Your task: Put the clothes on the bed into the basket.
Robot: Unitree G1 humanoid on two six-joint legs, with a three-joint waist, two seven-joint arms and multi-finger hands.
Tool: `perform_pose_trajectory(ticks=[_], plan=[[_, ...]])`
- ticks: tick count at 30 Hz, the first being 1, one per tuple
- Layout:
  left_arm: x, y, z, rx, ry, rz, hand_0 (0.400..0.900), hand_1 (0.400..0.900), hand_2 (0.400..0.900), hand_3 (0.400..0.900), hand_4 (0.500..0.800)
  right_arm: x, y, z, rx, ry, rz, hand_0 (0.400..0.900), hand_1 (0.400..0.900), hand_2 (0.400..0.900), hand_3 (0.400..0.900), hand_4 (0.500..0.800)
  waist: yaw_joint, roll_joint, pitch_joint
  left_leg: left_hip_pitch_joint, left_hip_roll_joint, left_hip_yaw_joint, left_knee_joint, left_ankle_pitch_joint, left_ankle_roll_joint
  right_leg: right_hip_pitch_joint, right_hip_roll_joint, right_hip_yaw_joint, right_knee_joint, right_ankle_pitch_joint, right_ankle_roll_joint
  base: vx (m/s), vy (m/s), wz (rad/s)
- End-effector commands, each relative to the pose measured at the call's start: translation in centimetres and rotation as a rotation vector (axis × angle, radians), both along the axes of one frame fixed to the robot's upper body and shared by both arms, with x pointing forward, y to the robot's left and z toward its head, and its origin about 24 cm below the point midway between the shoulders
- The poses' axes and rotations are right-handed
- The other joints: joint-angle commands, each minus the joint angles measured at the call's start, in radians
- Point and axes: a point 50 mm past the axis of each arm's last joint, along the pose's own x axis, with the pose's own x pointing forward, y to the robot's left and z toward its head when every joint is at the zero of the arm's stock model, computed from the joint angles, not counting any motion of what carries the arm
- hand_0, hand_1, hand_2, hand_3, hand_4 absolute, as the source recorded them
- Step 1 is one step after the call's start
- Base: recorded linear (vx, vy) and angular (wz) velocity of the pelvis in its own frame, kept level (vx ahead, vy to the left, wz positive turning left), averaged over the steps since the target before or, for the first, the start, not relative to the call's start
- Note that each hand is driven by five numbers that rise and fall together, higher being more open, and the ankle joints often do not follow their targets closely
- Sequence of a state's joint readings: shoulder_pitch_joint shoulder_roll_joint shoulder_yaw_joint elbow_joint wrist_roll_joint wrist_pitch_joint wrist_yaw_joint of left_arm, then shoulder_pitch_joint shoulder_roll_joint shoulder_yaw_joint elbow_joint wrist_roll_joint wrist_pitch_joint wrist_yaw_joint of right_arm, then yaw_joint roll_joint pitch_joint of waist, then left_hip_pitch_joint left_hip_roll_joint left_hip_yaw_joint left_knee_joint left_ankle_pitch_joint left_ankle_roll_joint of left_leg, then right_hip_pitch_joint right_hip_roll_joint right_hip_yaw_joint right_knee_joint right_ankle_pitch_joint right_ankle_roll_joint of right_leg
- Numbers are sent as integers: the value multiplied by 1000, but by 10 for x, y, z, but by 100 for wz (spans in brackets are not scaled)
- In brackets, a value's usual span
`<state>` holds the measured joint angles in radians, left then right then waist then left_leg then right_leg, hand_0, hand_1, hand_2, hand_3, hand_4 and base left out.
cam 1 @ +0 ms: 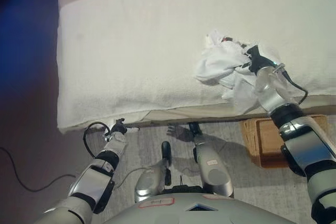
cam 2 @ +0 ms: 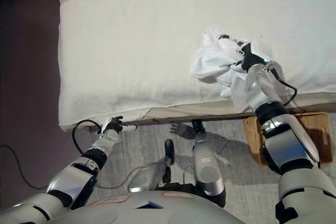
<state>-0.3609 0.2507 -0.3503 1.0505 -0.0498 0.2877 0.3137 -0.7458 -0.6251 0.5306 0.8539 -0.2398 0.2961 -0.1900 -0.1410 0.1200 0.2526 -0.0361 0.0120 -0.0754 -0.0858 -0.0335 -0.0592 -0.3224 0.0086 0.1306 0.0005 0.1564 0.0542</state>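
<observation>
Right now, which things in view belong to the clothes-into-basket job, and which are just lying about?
Belongs to the job:
- crumpled white clothes on the bed
- brown woven basket on the floor
- right hand in the clothes
- white-covered bed

Lying about:
- nothing else loose shows; the left hand idles by the bed edge

The right hand (cam 1: 254,59) reaches forward with fingers buried from sight, while the left hand (cam 1: 118,128) hangs low, open.

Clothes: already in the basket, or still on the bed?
On the bed. The white clothes lie bunched near the bed's front edge, right hand in them; the basket sits on the floor below.
</observation>
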Motion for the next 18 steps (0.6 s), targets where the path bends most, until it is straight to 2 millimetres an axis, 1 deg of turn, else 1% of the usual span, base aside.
perform_pose_trajectory(ticks=[1, 2, 3, 4, 5, 6, 7, 8, 9, 10, 11, 12, 13, 14, 15, 16, 17, 18], plan=[[-10, 22, -1, 111, 26, -23, 900, 900, 900, 900, 800, -6, -52, 35, -83, -91, -161, 400, 400, 400, 400, 500, -16, 1, -140, 129, -33, 36, -1, -100, 38, -103, 55, 73, 66, 24, 32, -50, 22, -37], [-9, 22, 0, 107, 23, -24, 900, 900, 900, 900, 800, -9, -61, 38, -88, -95, -189, 400, 400, 400, 400, 500, -20, -2, -145, 139, -36, 44, -1, -104, 43, -92, 55, 78, 58, 32, 36, -60, 27, -33], [-8, 22, 1, 105, 12, -30, 900, 900, 900, 900, 800, -12, -70, 46, -93, -118, -220, 400, 400, 400, 400, 500, -24, -5, -150, 148, -40, 53, -1, -106, 47, -83, 56, 85, 49, 39, 43, -60, 25, -31], [-8, 21, 1, 101, 10, -35, 900, 900, 900, 900, 800, -14, -76, 47, -100, -116, -237, 400, 400, 400, 400, 500, -26, -7, -151, 154, -43, 59, -1, -110, 48, -78, 59, 89, 41, 44, 46, -69, 31, -33], [-7, 21, 2, 103, 4, -42, 900, 900, 900, 900, 800, -19, -89, 51, -112, -120, -285, 400, 400, 400, 400, 500, -28, -7, -157, 161, -46, 67, -1, -115, 51, -73, 61, 95, 34, 52, 51, -54, 26, -30], [-7, 22, 3, 99, -2, -40, 900, 900, 900, 900, 800, -20, -93, 57, -113, -131, -305, 400, 400, 400, 400, 500, -28, -7, -162, 168, -48, 74, -1, -119, 54, -68, 64, 102, 29, 56, 54, -52, 21, -27], [-7, 22, 3, 100, -5, -41, 900, 900, 900, 900, 800, -24, -102, 62, -124, -141, -335, 400, 400, 400, 400, 500, -30, -8, -166, 171, -49, 81, -1, -121, 56, -65, 66, 105, 27, 59, 57, -51, 19, -20], [-7, 23, 3, 100, -5, -46, 900, 900, 900, 900, 800, -29, -113, 71, -137, -147, -372, 400, 400, 400, 400, 500, -34, -9, -169, 175, -50, 86, -1, -123, 59, -61, 67, 111, 25, 61, 59, -50, 12, -16], [-8, 24, 3, 99, -3, -51, 900, 900, 900, 900, 800, -34, -121, 75, -146, -154, -400, 400, 400, 400, 400, 500, -37, -10, -171, 179, -52, 90, -1, -124, 60, -58, 68, 114, 24, 66, 63, -56, 17, -19], [-8, 25, 4, 100, -7, -61, 900, 900, 900, 900, 800, -44, -138, 88, -162, -170, -460, 400, 400, 400, 400, 500, -43, -7, -174, 186, -52, 97, -1, -130, 63, -53, 74, 117, 24, 66, 67, -47, 5, -16], [-8, 25, 4, 100, -7, -61, 900, 900, 900, 900, 800, -44, -138, 88, -162, -171, -459, 400, 400, 400, 400, 500, -41, -11, -176, 183, -55, 99, -1, -128, 63, -55, 72, 121, 23, 69, 68, -42, 7, -20], [-8, 26, 5, 101, -9, -64, 900, 900, 900, 900, 800, -49, -146, 96, -170, -172, -491, 400, 400, 400, 400, 500, -47, -12, -179, 185, -58, 104, -1, -129, 65, -55, 73, 126, 22, 74, 71, -35, 3, -22], [-7, 26, 6, 98, -14, -72, 900, 900, 900, 900, 800, -58, -158, 103, -184, -179, -535, 400, 400, 400, 400, 500, -53, -10, -181, 188, -61, 115, -1, -132, 67, -55, 75, 133, 21, 78, 74, -27, 12, -27], [-8, 27, 6, 95, -15, -74, 900, 900, 900, 900, 800, -62, -164, 108, -192, -180, -557, 400, 400, 400, 400, 500, -54, -7, -183, 192, -63, 121, -1, -134, 67, -53, 78, 136, 21, 79, 75, -19, 10, -20], [-8, 26, 6, 95, -15, -74, 900, 900, 900, 900, 800, -62, -164, 108, -192, -180, -557, 400, 400, 400, 400, 500, -53, -7, -182, 193, -63, 122, -1, -135, 67, -53, 78, 137, 21, 79, 75, -5, 7, -12], [-8, 27, 6, 93, -17, -80, 900, 900, 900, 900, 800, -74, -176, 118, -223, -185, -603, 400, 400, 400, 400, 500, -60, -2, -185, 198, -64, 127, -1, -135, 68, -49, 78, 140, 20, 80, 77, -3, 1, -5], [-8, 27, 6, 93, -17, -81, 900, 900, 900, 900, 800, -74, -176, 118, -223, -184, -603, 400, 400, 400, 400, 500, -59, -2, -184, 199, -64, 127, -1, -136, 68, -48, 79, 140, 19, 81, 77, -5, 0, -6], [-8, 27, 7, 93, -18, -89, 900, 900, 900, 900, 800, -81, -184, 126, -244, -190, -633, 400, 400, 400, 400, 500, -64, 1, -185, 203, -65, 129, -1, -137, 69, -47, 80, 141, 21, 80, 77, 0, 0, 0]])
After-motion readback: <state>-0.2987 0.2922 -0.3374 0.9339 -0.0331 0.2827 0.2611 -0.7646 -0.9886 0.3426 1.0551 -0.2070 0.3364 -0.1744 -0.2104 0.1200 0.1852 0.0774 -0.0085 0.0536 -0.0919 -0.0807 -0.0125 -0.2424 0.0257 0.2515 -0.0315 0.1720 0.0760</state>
